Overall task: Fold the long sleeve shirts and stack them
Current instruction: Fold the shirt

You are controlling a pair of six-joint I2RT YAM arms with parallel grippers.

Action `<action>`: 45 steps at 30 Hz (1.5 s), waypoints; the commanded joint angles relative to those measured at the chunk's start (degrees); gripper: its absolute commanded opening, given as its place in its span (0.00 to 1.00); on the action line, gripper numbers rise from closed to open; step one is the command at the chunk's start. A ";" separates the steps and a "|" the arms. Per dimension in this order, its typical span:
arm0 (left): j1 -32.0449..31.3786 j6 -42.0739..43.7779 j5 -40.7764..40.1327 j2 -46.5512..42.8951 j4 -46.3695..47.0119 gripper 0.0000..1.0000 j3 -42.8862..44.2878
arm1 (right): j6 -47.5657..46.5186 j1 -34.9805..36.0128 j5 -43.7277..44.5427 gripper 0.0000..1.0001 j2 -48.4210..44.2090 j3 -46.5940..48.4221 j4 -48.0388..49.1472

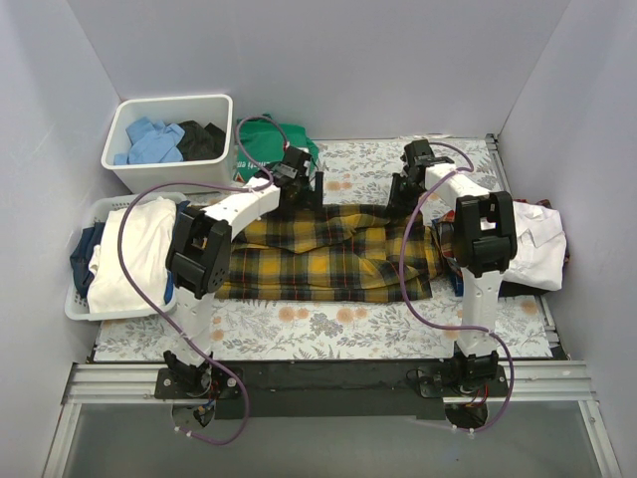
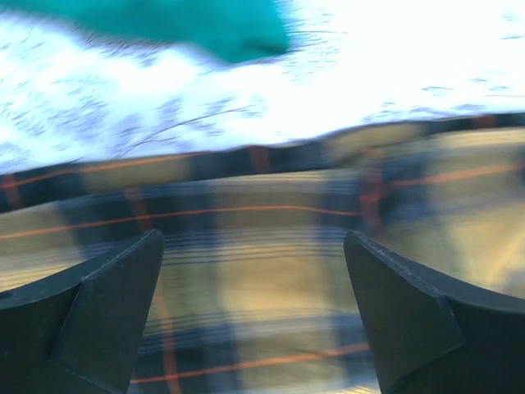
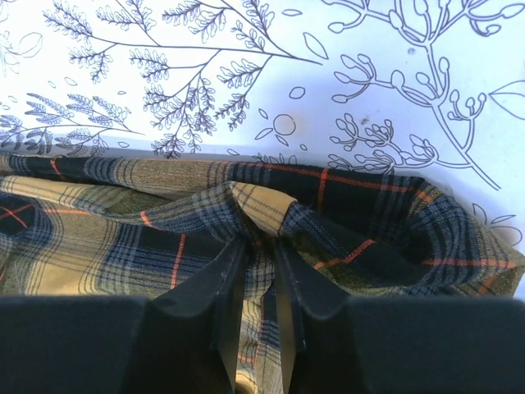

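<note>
A yellow-and-black plaid shirt (image 1: 328, 254) lies spread across the middle of the floral table. My left gripper (image 1: 297, 184) hovers over its back edge, jaws wide open, with only blurred plaid cloth (image 2: 254, 287) below them. My right gripper (image 1: 406, 194) is at the shirt's far right edge. Its fingers (image 3: 225, 283) pinch a raised fold of the plaid cloth (image 3: 262, 209). A white long sleeve shirt (image 1: 537, 244) lies at the right edge of the table, partly behind my right arm.
A green T-shirt (image 1: 264, 139) lies at the back, just beyond my left gripper. A white bin (image 1: 169, 174) with blue and black clothes stands at the back left. A white basket (image 1: 85, 304) of white and dark clothes sits at the left.
</note>
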 commanded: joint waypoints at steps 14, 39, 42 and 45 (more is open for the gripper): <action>10.49 -2.87 1.36 -6.34 -1.50 0.91 -13.39 | -2.15 -3.29 7.06 0.12 -3.81 -5.57 -3.36; 10.49 1.70 6.56 -21.73 2.29 0.92 -13.57 | -1.63 -0.21 9.25 0.52 -20.17 -23.76 -3.98; 10.49 2.14 6.03 -21.73 2.11 0.92 -13.57 | -1.28 -0.21 7.86 0.52 -15.69 -22.18 -1.09; 10.49 2.84 5.42 -21.55 1.59 0.92 -13.13 | -1.10 -0.21 5.05 0.52 -9.54 -17.27 0.42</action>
